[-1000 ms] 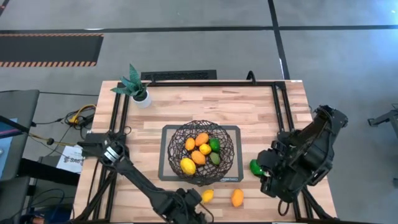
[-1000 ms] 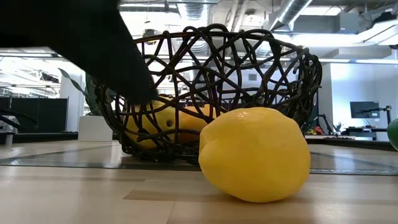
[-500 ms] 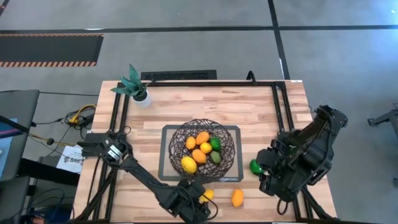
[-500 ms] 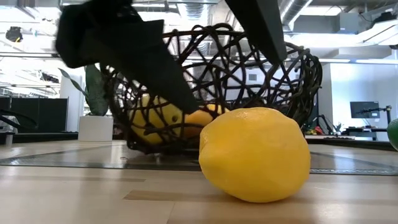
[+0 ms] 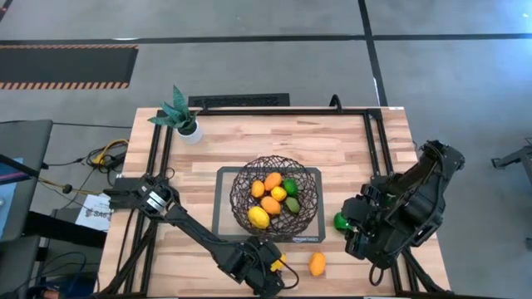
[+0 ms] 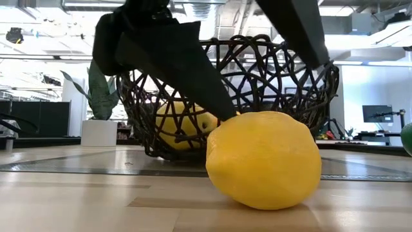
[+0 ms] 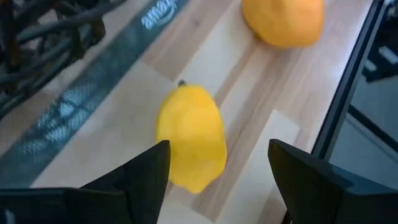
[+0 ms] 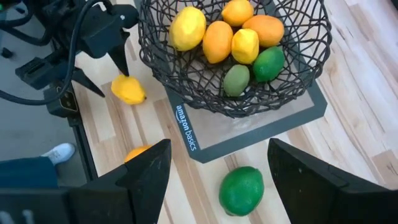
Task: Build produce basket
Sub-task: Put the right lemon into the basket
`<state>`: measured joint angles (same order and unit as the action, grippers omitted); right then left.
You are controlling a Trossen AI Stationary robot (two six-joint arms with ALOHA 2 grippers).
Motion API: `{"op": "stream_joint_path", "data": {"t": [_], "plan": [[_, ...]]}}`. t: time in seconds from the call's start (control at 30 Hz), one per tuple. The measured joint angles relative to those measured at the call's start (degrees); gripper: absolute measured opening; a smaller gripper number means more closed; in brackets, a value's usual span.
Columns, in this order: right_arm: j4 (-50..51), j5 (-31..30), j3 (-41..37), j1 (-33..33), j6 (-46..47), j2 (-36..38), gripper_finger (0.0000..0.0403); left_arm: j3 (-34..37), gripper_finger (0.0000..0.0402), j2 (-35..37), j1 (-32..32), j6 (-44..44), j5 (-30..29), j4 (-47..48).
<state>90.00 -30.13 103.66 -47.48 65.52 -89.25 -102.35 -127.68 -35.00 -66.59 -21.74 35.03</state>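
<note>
The basket (image 5: 309, 208), a dark wire bowl, stands on a grey-framed mat (image 5: 224, 226) and holds several orange, yellow and green fruits. A yellow lemon (image 7: 189, 140) lies on the wood near the table's front edge, between the basket and the camera in the low view (image 6: 264, 160). My left gripper (image 7: 217, 149) is open, with one finger on either side of the lemon (image 5: 279, 260). An orange fruit (image 5: 317, 264) lies to its right. A green lime (image 8: 242, 190) lies right of the mat, under my right gripper (image 8: 219, 149), which hangs open above the table. My left gripper comes down at a slant over the lemon, one finger (image 7: 146, 171) overlapping the lemon's side (image 7: 166, 146) and the other standing off it. I cannot tell whether that finger touches the lemon. The lemon lies on the table.
A teal-leaved plant in a white pot (image 5: 181, 119) stands at the far left corner. A black frame (image 5: 370, 149) runs along the table's edges. Bare wood lies behind the basket and at the near left.
My left gripper has gone along the near edge toward the table's right and has rolled, so its fingers now stand over the lemon. The basket has slid a little toward the right edge on the mat. The lemon has stayed where it was.
</note>
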Motion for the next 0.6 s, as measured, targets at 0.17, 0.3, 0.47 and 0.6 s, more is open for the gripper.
{"op": "stream_joint_path", "data": {"t": [0.17,0.3,0.47,0.6], "plan": [[0.02,0.00,0.00,0.00,0.02,0.00,0.0285,0.00,0.0255,0.00,-0.64,0.39,0.83,0.24],[0.00,0.00,0.00,0.00,0.00,0.00,0.0285,-0.11,0.0255,-0.96,-0.99,0.35,2.78,-0.79],[0.02,0.02,0.00,0.00,0.02,-0.02,0.0285,-0.11,0.0255,-5.24,-1.01,0.26,6.50,-3.76],[0.02,0.02,0.00,0.00,0.00,-0.02,0.0285,-2.51,0.0255,-7.07,-0.69,0.19,6.77,-4.88]]}}
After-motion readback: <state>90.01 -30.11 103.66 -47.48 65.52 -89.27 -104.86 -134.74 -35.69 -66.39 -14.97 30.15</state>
